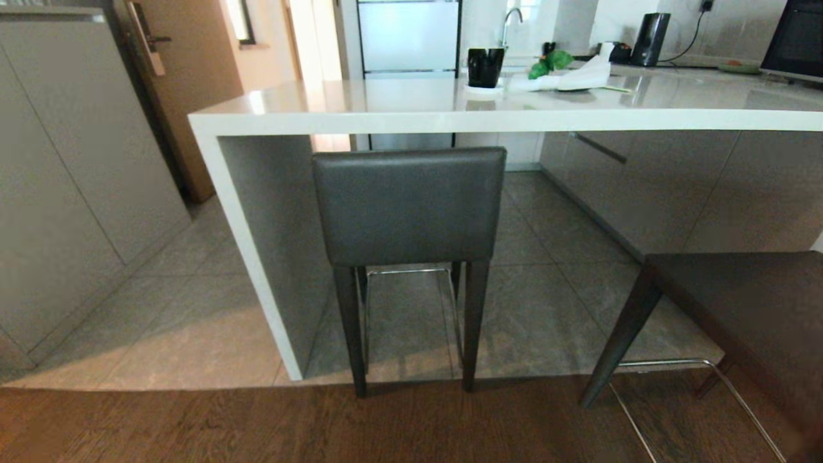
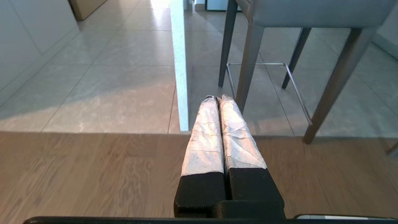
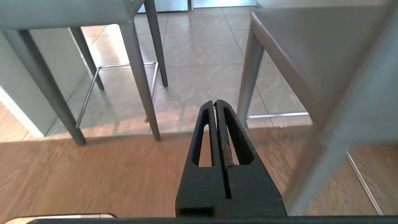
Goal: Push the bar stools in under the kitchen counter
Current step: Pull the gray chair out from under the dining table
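Nothing pushed yet — both my left hand (image 2: 217, 99) and right hand (image 3: 215, 104) pinched closed, empty. Next: nudge the stool (image 1: 409, 202) at twelve o'clock under the tabletop (image 1: 411, 106), then the stool at four o'clock (image 1: 739, 302).

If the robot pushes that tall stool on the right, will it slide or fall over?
The right stool looks tall on slim legs, so a high push might tip it. It stands on the smooth wood floor, so a low push probably slides it. Its frame seems stiff.
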Available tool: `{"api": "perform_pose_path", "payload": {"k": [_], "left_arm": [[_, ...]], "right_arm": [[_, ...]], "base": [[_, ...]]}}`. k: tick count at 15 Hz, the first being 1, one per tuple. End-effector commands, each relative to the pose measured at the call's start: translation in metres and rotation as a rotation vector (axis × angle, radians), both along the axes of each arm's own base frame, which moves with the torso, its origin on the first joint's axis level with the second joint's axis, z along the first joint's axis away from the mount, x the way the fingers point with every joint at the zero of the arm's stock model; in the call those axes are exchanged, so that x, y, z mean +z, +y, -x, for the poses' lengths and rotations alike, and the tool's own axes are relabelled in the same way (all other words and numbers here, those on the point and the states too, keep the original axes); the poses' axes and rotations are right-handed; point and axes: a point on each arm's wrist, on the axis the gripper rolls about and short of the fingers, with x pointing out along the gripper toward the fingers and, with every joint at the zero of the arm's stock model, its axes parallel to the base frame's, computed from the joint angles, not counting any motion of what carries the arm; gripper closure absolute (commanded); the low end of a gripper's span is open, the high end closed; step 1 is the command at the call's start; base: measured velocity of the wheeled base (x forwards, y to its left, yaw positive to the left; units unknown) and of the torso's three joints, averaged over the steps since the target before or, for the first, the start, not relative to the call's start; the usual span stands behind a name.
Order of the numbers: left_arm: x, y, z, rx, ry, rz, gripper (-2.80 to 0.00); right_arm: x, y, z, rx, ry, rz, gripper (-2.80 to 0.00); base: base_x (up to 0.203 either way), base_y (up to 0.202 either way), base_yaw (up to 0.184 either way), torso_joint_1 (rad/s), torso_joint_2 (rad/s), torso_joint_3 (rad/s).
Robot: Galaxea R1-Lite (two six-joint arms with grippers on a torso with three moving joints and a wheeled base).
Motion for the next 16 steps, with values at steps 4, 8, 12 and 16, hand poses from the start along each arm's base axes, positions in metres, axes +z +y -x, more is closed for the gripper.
{"api": "perform_pose_path", "payload": {"k": [4, 8, 12, 16], "left_arm": [[-0.0003, 0.0, -0.0001, 0.0, 0.001, 0.0, 0.0], [-0.0004, 0.0, -0.0001, 0.0, 0.001, 0.0, 0.0], [-0.0005, 0.0, -0.0001, -0.001, 0.002, 0.0, 0.0], [-0.0003, 0.0, -0.0001, -0.001, 0.001, 0.0, 0.0]], "right_arm": [[0.0001, 0.0, -0.0001, 0.0, 0.001, 0.0, 0.0], [0.0001, 0.0, -0.0001, 0.0, 0.001, 0.0, 0.0], [0.0, 0.0, -0.0001, 0.0, 0.001, 0.0, 0.0], [0.0001, 0.0, -0.0001, 0.0, 0.001, -0.001, 0.0]], "base": [[0.195, 0.0, 0.002, 0.004, 0.0, 0.004], [0.193, 0.0, 0.001, 0.004, 0.0, 0.002], [0.194, 0.0, 0.002, 0.0, 0.0, 0.002], [0.194, 0.0, 0.003, 0.002, 0.0, 0.002]]}}
